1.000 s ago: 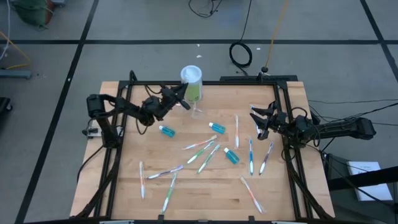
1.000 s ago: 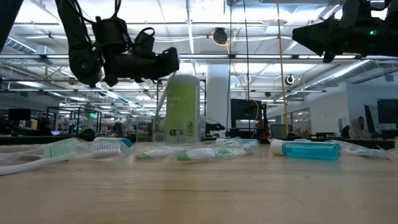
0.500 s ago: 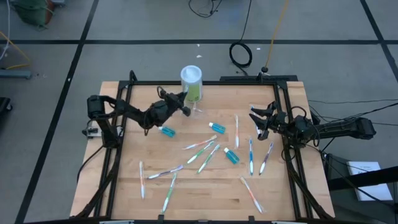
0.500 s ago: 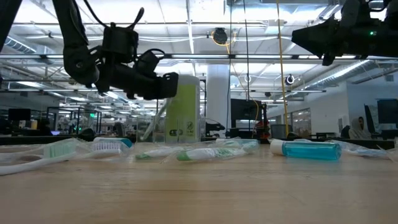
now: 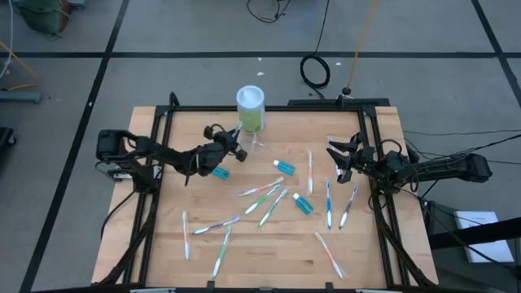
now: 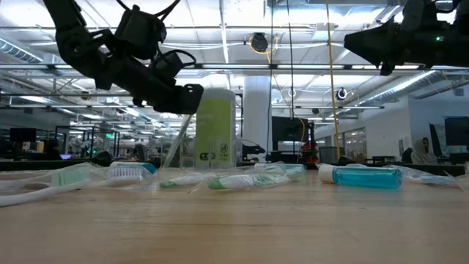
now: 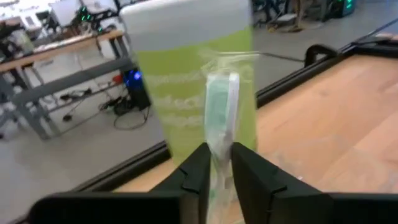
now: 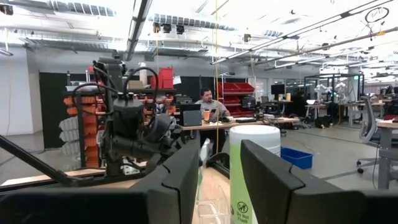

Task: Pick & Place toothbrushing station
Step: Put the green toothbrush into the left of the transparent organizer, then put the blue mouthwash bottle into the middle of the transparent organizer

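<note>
My left gripper (image 5: 234,149) is shut on a wrapped toothbrush (image 7: 222,118), just near of the green canister with a white lid (image 5: 251,109). The canister stands upright at the table's far edge and fills the left wrist view (image 7: 193,81). The see-through holder (image 5: 259,146) stands on the table just right of my left gripper. My right gripper (image 5: 335,159) is open and empty, held above the table's right side. It also shows in its own wrist view (image 8: 217,186). My left gripper pinches the wrapped toothbrush between its two fingers (image 7: 200,167); the wrapper's head end (image 7: 222,84) reaches out past the fingertips. In the low view the toothbrush (image 6: 178,141) slants down below the gripper. Whether its lower end touches the table, I cannot tell.
Several wrapped toothbrushes (image 5: 262,195) and small blue-green tubes (image 5: 303,203) lie scattered over the middle and near part of the wooden table. One tube (image 5: 218,171) lies just near my left gripper. Black frame rails (image 5: 151,195) run along the table's left and right sides.
My left gripper has gone down and toward the table's near and left side, away from the canister's top, and has tipped its fingers downward. The toothbrush has come down with it and hangs lower, still slanted. My right arm has kept still.
</note>
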Motion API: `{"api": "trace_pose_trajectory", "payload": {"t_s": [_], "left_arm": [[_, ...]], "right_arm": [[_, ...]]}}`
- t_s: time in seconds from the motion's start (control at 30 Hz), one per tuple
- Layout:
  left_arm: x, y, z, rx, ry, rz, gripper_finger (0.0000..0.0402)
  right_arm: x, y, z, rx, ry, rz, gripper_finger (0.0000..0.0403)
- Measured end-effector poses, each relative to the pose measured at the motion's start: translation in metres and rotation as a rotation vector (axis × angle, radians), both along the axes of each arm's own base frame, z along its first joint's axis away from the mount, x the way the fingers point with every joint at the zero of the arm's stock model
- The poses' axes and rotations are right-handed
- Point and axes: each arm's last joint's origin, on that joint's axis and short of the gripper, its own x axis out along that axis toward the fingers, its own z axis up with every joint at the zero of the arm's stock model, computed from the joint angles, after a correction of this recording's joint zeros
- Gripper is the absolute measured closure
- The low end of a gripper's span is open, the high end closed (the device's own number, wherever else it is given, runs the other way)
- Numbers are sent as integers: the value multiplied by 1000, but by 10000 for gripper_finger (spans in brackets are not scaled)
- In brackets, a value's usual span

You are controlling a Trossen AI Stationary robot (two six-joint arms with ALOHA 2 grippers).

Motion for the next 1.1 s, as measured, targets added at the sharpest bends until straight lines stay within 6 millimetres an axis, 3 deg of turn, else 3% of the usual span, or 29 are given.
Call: {"api": "trace_pose_trajectory", "payload": {"t_s": [0.2, 0.5, 0.87, 1.1], "left_arm": [[-9, -1, 2, -82, 10, 29, 286], [-20, -3, 9, -156, 27, 10, 282], [-32, -12, 49, -89, -61, -59, 282], [-37, -26, 58, -160, -36, -322, 282]], "right_arm": [[0, 0, 1, -2, -8, -1, 287], [0, 0, 1, -2, -7, -1, 287], [0, 0, 1, -2, -7, -1, 287], [0, 0, -1, -2, 7, -1, 287]]}}
